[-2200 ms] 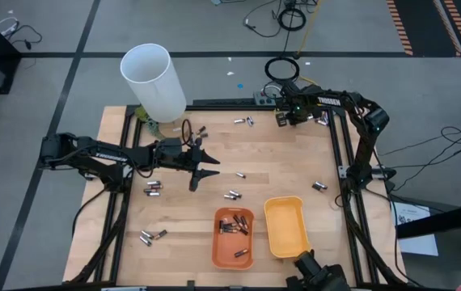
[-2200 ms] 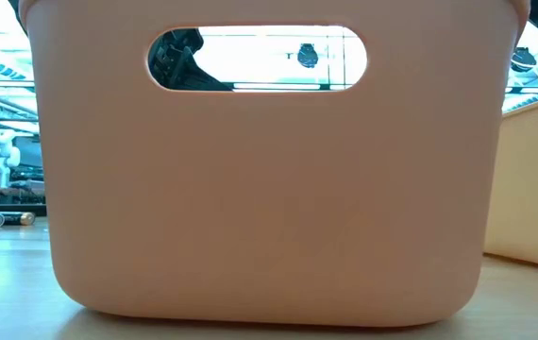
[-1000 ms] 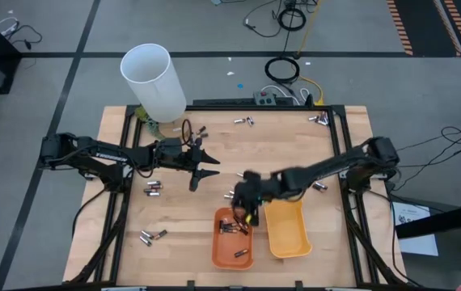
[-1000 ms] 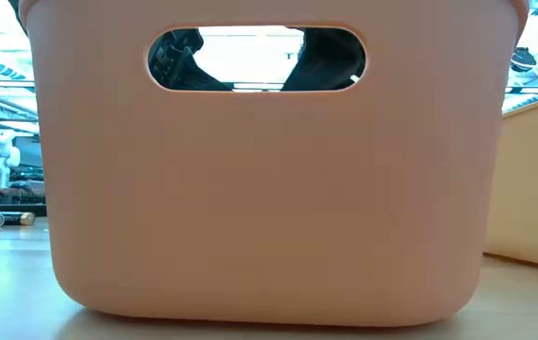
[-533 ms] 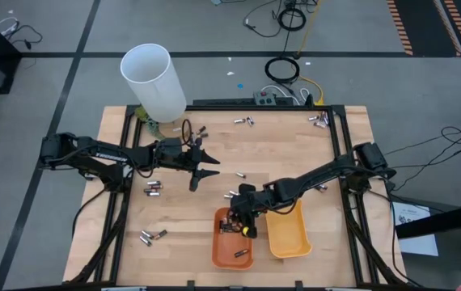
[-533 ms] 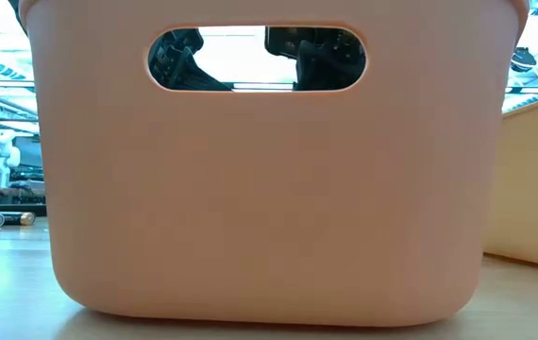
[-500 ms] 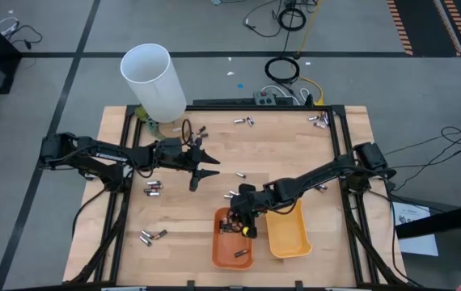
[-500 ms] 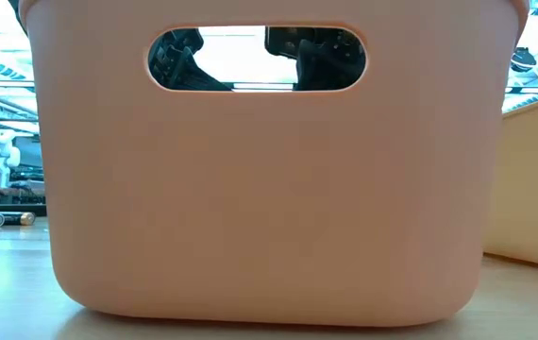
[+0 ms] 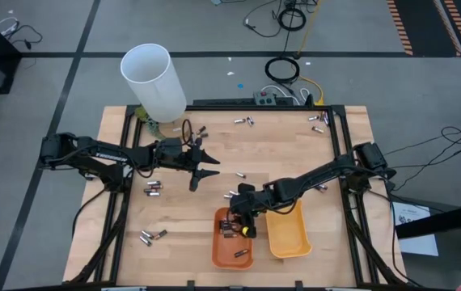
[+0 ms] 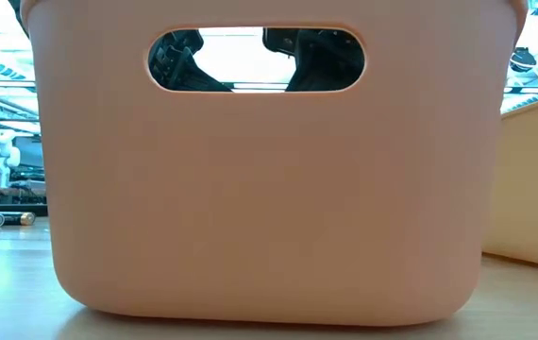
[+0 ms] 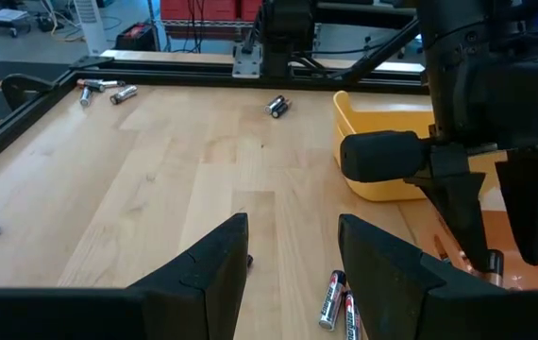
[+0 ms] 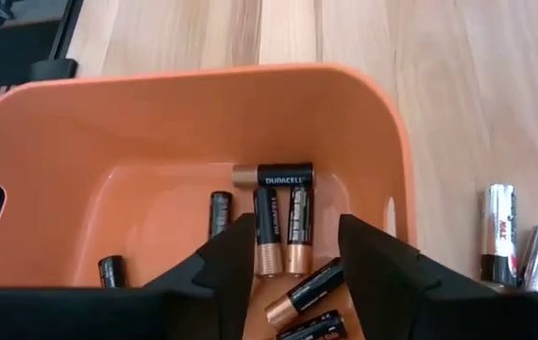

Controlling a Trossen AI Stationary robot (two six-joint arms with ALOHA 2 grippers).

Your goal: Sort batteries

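Batteries lie scattered on the wooden table, a few (image 9: 231, 195) near the middle and three at the near left. Several dark, copper-ended batteries (image 12: 281, 225) lie in the orange tray (image 9: 233, 250). My right gripper (image 12: 293, 274) hangs open just above the far end of that tray (image 12: 156, 123), with nothing between its fingers. The left wrist view shows it from the side (image 11: 495, 227). My left gripper (image 9: 202, 171) waits open above the table's middle left, a little above two batteries (image 11: 335, 300).
A yellow tray (image 9: 287, 230) stands right of the orange one. A tall white tube (image 9: 154, 81) stands at the far left corner. More batteries lie at the far edge (image 9: 244, 121), the far right corner (image 9: 319, 119) and the right side (image 9: 319, 186). The orange tray's wall (image 10: 269, 189) fills the low view.
My right gripper has moved toward the table's near edge and risen over the far end of the orange tray. My left arm has not moved.
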